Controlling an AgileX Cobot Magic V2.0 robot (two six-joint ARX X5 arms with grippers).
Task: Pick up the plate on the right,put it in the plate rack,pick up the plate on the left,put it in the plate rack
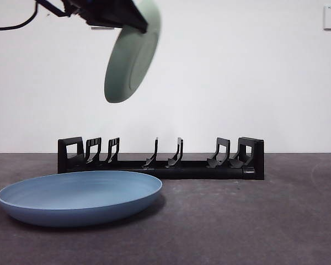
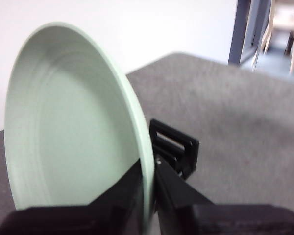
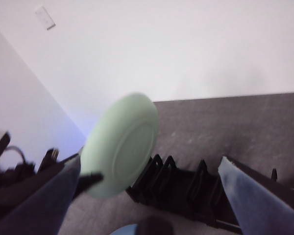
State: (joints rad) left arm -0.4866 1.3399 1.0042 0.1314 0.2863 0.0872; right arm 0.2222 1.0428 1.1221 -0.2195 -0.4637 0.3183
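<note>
Clearly the left hand is clamped on the green plate's rim, tilted high over the plate rack's end, blue plate flat on the worktop; right hand's jaws look open; next, lower between prongs.

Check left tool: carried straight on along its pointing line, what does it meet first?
Likely the bare table top far off: the left tool, shut on the green plate's rim, points nearly level, well above the rack. Depth unclear.
</note>
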